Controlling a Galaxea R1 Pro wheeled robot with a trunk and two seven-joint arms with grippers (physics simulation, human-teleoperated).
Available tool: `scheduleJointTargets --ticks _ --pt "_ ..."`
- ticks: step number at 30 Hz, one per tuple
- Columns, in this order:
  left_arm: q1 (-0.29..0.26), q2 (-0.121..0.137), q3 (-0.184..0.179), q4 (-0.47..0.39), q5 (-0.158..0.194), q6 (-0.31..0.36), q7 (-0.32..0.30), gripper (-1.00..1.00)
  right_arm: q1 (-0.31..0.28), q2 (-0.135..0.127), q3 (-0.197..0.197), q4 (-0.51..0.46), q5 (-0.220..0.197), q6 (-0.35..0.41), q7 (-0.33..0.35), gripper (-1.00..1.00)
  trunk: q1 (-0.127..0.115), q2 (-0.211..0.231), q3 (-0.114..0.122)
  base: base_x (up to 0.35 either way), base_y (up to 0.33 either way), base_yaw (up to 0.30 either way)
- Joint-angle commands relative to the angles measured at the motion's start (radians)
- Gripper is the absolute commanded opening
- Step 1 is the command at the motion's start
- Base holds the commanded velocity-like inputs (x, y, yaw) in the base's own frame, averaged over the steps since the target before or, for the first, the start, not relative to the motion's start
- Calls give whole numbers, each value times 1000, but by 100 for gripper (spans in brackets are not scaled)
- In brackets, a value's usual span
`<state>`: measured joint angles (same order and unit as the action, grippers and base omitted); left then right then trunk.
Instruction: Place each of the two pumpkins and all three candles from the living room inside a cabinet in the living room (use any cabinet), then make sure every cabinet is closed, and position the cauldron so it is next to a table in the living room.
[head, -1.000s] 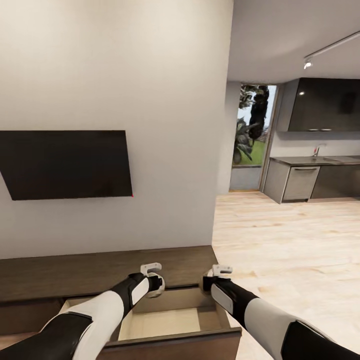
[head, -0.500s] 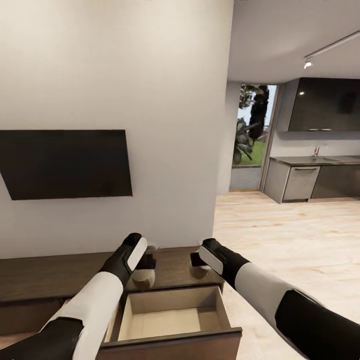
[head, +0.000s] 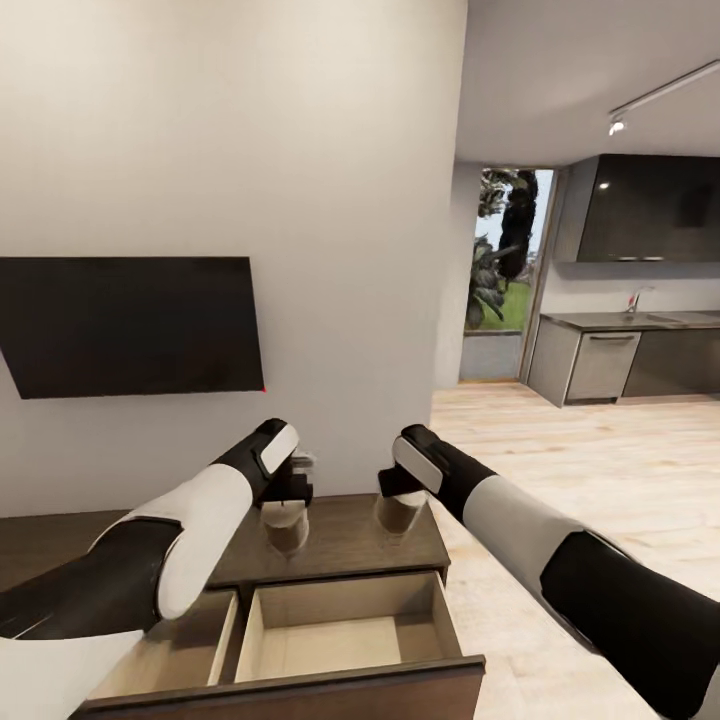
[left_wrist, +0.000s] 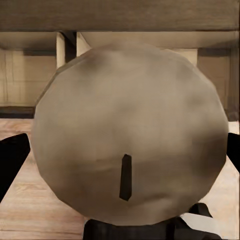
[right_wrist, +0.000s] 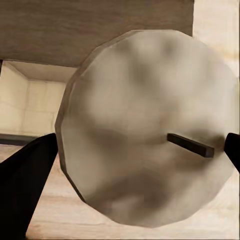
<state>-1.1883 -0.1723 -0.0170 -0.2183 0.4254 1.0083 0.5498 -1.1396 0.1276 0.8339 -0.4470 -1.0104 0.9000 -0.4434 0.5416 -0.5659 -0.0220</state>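
Note:
Each gripper is shut on a stubby tan candle. In the head view my left gripper (head: 287, 503) holds its candle (head: 286, 527) above the dark-brown cabinet (head: 345, 530) top. My right gripper (head: 398, 494) holds the other candle (head: 399, 514) beside it. The left wrist view looks at that candle's wick end (left_wrist: 125, 130), with dark fingers (left_wrist: 10, 160) at its sides. The right wrist view likewise shows its candle (right_wrist: 150, 130) between fingers (right_wrist: 25, 185). Two cabinet drawers stand open below, the right one (head: 340, 630) and the left one (head: 170, 655), both pale inside. The pumpkins, cauldron and table are out of view.
A black TV (head: 130, 325) hangs on the grey wall above the cabinet. To the right, light plank floor (head: 580, 480) runs to a kitchen counter (head: 620, 355) and a glass door (head: 505, 270).
Both arms have risen from the open drawer to above the cabinet top, wrists turned so the candles hang below the grippers. The left drawer has come into sight.

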Motion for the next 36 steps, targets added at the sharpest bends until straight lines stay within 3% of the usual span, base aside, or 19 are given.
scheduleJointTargets --ticks 1,4,8,9,11,13,16,21,29,36 --pt "-17 0 -3 -1 7 6 11 -100 -15 0 6 0 -10 20 -12 -100 4 -9 -6 0 0 0" --pt "-41 -1 -3 -28 10 6 13 -100 -62 -1 4 5 -11 41 -18 -100 16 -30 -15 0 0 0" --pt "-48 -2 -1 -63 17 5 12 -100 -168 -12 5 16 -9 49 -21 -100 31 -58 -28 0 0 0" --pt "-49 -2 -1 -70 17 3 13 -100 -239 -13 7 95 -6 42 -20 -100 35 -65 -31 0 0 0" --pt "-50 -2 0 -72 17 0 13 -100 -246 4 8 145 -8 16 -20 -100 43 -79 -37 0 0 0" --pt "-50 -2 1 -73 18 -8 13 -100 -247 28 9 218 -11 -60 -18 -100 50 -93 -44 0 0 0" --pt "-50 -2 2 -72 31 -14 11 -100 -230 41 7 273 -13 -154 -14 -100 58 -107 -50 0 0 0" --pt "-49 -2 2 -71 91 -30 12 -100 -183 40 6 280 -13 -168 -14 -100 73 -135 -62 0 0 0" --pt "-48 -2 0 -61 100 -62 18 -100 -162 42 7 282 -14 -163 -13 -100 104 -191 -87 0 0 0" --pt "-48 -2 -1 7 101 -68 19 -100 -112 44 9 279 -13 -156 -6 -100 131 -240 -109 0 0 0"
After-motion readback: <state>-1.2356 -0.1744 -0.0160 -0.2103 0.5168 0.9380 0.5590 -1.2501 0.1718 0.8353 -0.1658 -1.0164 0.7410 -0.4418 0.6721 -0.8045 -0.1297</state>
